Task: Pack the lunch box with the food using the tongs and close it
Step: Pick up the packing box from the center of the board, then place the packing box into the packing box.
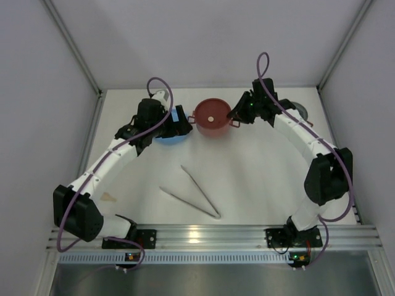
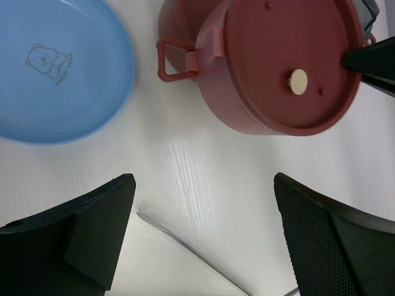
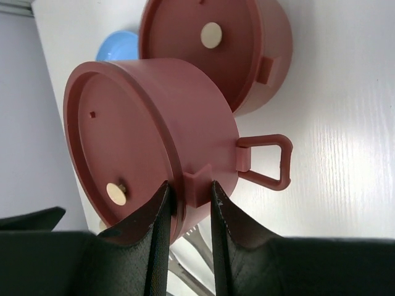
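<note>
**Right jaws:** clamped on the small square lug (image 3: 194,185) at the rim of a dark-red lunch box bowl (image 3: 154,135).
- Just beside the jaws, on the same wall, is one loop handle (image 3: 266,159).
- The bowl's disc lid (image 3: 117,142) is on.
- Beyond the jaws, a second lidded bowl (image 3: 247,61) sits on the table (image 3: 345,123). The held bowl overlaps it from above. Whether the two touch cannot be confirmed.

**Left jaws:** wide apart, nothing between them.
- Directly below them is the light-blue plate; the tongs (image 2: 185,245) lie flat on the table nearer the front.
- The bowls lie to one side.

**Handling, as judged:**
- The bowl looks rigid, smooth and probably light.
- A hold on one narrow lug lets the bowl swing, and the lid may slide if the bowl tips.
- The tongs look thin, springy and slippery, and they lie flat. They are best taken across both arms near mid-length.

**Count:**
- Bowls: two.
- Lids: two.
- Tongs: one.
- Plate: one.
- Food pieces: none in view.
- One grey round item (image 1: 303,110) lies past the right arm, partly hidden and not identified.
</note>
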Controlling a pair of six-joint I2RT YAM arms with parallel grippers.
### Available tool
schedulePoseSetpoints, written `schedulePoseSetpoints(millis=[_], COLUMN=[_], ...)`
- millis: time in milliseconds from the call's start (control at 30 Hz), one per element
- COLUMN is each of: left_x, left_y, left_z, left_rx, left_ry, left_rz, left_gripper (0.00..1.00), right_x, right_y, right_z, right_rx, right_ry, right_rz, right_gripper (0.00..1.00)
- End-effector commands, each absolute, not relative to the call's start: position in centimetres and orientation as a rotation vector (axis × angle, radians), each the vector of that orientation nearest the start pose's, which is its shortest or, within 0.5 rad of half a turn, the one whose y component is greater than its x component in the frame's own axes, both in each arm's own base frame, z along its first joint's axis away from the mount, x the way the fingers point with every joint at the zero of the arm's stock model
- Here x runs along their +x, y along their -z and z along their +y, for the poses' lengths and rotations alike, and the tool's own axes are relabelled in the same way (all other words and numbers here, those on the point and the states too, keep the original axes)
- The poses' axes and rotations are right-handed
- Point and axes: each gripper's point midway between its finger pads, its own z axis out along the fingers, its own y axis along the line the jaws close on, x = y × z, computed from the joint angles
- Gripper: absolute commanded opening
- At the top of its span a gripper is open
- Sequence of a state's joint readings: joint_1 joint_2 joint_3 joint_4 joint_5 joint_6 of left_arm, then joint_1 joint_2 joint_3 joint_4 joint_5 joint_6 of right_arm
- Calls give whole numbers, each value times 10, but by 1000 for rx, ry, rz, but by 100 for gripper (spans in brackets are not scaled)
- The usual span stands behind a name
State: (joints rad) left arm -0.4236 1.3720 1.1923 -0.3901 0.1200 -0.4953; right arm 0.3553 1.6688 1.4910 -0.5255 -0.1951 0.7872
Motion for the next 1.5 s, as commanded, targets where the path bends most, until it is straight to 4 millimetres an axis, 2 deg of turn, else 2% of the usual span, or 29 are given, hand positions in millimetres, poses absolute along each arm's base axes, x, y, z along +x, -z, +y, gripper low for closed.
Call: schedulePoseSetpoints(millis=[0,33,67,100,133,167,200,233,400,633,867,1133,1467], left_x=[354,354,354,353,353,354,353,354,354,354,355,356,356], left_y=[-250,-250,-251,-252,-251,-251,-250,-251,-252,-250,-248,-244,-242], left_z=[-202,-202,-202,-201,-200,-199,-197,-196,-194,-195,-196,-196,-196], left_rx=[16,19,23,26,28,28,34,34,40,39,40,41,38], left_ry=[648,646,645,639,632,626,610,602,586,594,596,590,583], left_rz=[2156,2155,2153,2152,2154,2156,2158,2157,2157,2159,2164,2174,2180], left_gripper=[99,99,99,99,99,99,99,99,99,99,99,99,99], right_x=[455,457,465,473,480,486,490,495,506,506,506,506,498], right_y=[-268,-259,-266,-257,-264,-256,-255,-263,-257,-245,-242,-228,-227], right_z=[239,240,242,245,247,249,250,251,249,235,220,212,205], right_rx=[414,432,433,454,454,466,468,463,483,512,558,594,606], right_ry=[-960,-958,-973,-974,-982,-979,-979,-984,-968,-941,-927,-910,-886], right_rz=[2161,2178,2151,2163,2145,2159,2162,2145,2157,2179,2157,2170,2175], right_gripper=[0,0,0,0,0,0,0,0,0,0,0,0,0])
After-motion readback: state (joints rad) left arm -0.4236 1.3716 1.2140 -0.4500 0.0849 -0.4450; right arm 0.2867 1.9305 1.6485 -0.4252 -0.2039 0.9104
